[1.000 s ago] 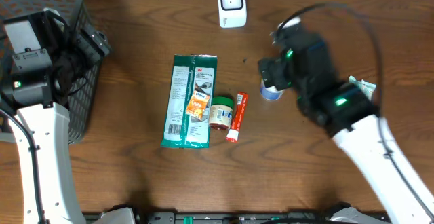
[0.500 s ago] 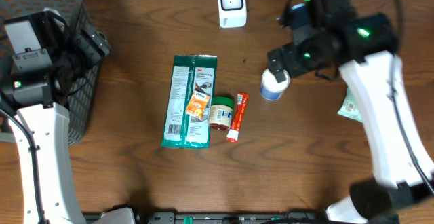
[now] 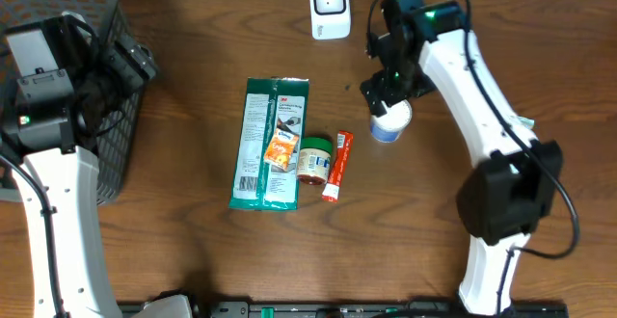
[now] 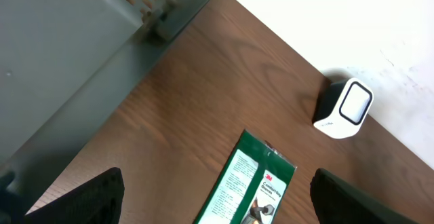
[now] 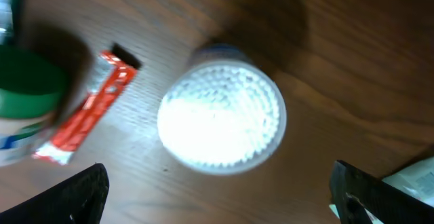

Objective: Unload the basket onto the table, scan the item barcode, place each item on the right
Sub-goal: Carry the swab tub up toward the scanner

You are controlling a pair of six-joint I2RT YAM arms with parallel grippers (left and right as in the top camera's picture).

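Reaching for the pick, I have the right gripper [image 5: 227,200], jaws released, above the white-lidded tub [image 3: 389,123] just right of the red tube [image 3: 337,164], so next, I reckon, I lower, clench and carry it to the far scanner [image 3: 329,7], the left gripper [image 4: 224,197] released too.

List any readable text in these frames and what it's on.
"3M": on the green packet.
Other print on the packet: too small to read.
Jar, red tube, white tub: labels blurred, unreadable.
Scanner: no text visible.
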